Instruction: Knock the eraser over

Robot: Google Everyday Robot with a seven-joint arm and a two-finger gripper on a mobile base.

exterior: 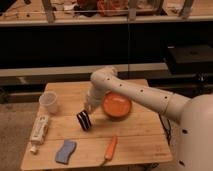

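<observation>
The eraser (pixel 84 120), a small black block with a pale stripe, stands tilted on the wooden table (pixel 135 135) near its middle. My gripper (pixel 89 108) is at the end of the white arm, just above and to the right of the eraser, touching or almost touching its top. The gripper points down at a slant, but I cannot tell whether it is open or shut.
An orange bowl (pixel 117 104) sits right of the gripper. A clear cup (pixel 48 102) and a white tube (pixel 38 131) are at the left. A wavy blue sponge (pixel 65 151) and a carrot (pixel 109 149) lie near the front edge.
</observation>
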